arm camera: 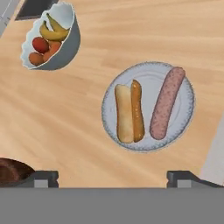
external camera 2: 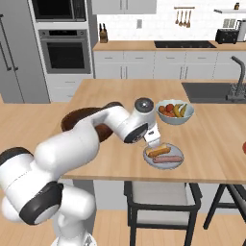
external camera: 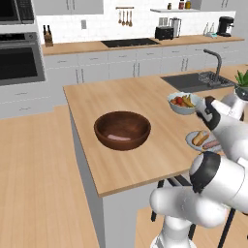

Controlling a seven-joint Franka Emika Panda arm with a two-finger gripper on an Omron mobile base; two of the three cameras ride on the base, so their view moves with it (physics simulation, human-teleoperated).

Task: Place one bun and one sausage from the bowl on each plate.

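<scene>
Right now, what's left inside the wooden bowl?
In the left base view, the wooden bowl holds one pink sausage lying on its bottom. No bun shows there. Its near inner wall is hidden by the rim, and the arm covers it in the right base view.

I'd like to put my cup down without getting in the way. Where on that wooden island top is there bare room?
The widest bare stretch is the far left part of the island top, behind the wooden bowl. A smaller free strip lies between that bowl and the plate. It is crowded on the right, where the fruit bowl, the plate and the robot's hand sit close together.
</scene>
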